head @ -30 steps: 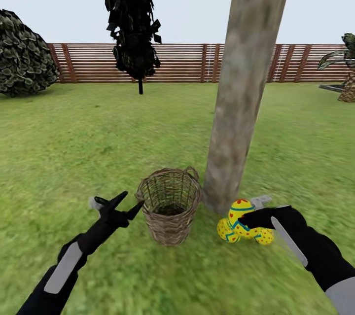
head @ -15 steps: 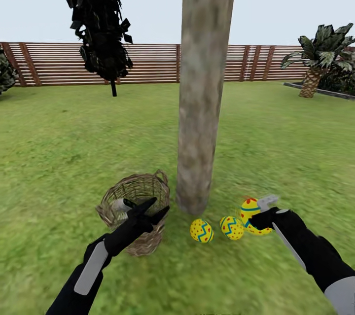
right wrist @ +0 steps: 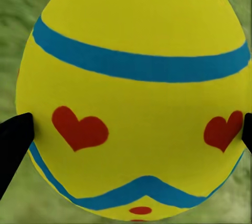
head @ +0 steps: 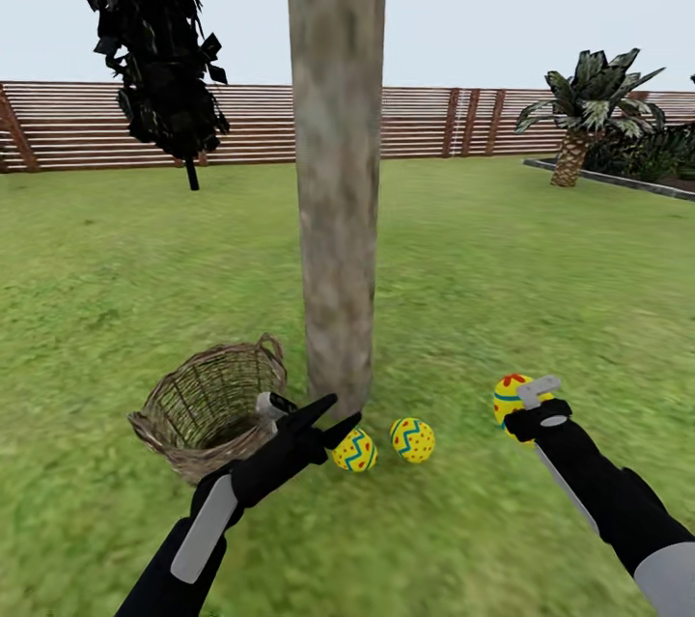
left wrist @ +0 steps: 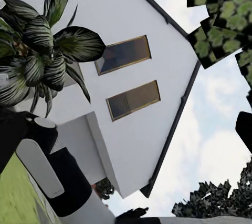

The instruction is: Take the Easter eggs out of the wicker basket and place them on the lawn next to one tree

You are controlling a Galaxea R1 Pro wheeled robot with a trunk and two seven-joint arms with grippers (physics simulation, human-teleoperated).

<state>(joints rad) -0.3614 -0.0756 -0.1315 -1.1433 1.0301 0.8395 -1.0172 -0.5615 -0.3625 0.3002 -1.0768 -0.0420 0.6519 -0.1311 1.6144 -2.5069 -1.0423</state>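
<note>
Beside the trunk point(head: 335, 163) two eggs point(head: 355, 450) now lie on the grass point(head: 483, 308), and the basket point(head: 208, 400) looks empty. Our right gripper point(head: 529, 405) still clamps the third egg point(head: 506, 395), now carried further from the tree; our left gripper point(head: 328, 416) stays open.

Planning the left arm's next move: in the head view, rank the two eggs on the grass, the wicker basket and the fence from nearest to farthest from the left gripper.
1. Egg by the trunk base, just beside the left gripper.
2. Second egg, farther toward the robot's right; the wicker basket, on the other side, is too close to call against it.
3. Fence, far across the lawn.
</note>
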